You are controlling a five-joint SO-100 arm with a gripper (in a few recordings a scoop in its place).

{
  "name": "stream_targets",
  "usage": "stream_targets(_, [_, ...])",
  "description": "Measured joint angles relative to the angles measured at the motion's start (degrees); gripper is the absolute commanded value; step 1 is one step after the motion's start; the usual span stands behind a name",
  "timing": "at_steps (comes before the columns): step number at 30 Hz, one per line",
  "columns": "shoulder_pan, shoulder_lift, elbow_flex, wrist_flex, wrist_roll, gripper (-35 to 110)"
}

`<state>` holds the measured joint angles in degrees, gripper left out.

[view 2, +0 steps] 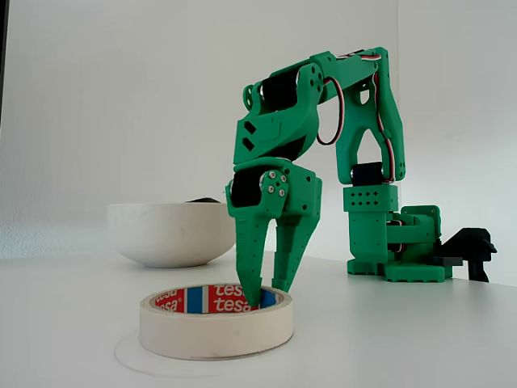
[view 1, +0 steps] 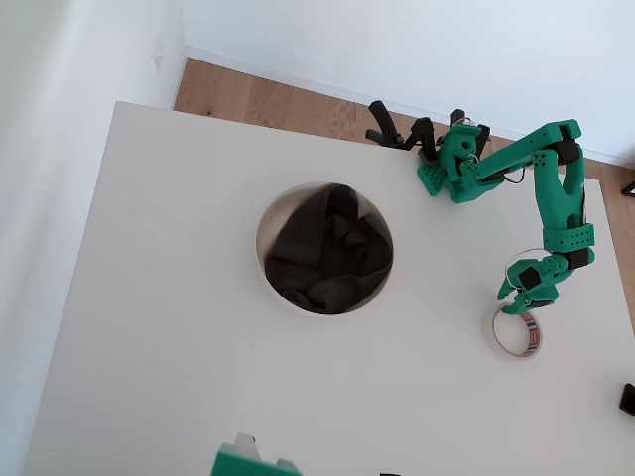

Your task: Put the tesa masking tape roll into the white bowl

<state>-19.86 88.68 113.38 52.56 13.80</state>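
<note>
The tesa masking tape roll (view 1: 499, 340) (view 2: 214, 331) lies flat on the white table, right of the white bowl (view 1: 263, 243) in the overhead view. Red and blue print shows on its inner core. My green gripper (view 1: 513, 305) (view 2: 269, 296) points down at the roll's rim on the arm's side. One fingertip (view 2: 255, 301) dips inside the ring and the other stands just outside it. The jaws stand a little apart around the wall. In the fixed view the bowl (view 2: 166, 234) sits behind the roll to the left. Dark grey cloth (view 1: 327, 253) lies in it.
The arm's base (view 1: 451, 164) (view 2: 404, 242) stands at the table's far edge with black clamps (view 1: 397, 134) beside it. A small black thing (view 1: 628, 397) sits at the right edge. Bare tabletop (view 1: 179, 347) spreads left of and below the bowl.
</note>
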Motion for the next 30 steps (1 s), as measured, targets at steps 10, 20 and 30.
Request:
stream_targets(10, [-2.5,-1.1,-1.1,1.2,-1.7,-8])
stream_targets(20, [1.9,14.0,-1.1,5.7,-3.8,-8])
stream_targets(30, [8.3,43.4,-16.2,29.3,-5.8,-8])
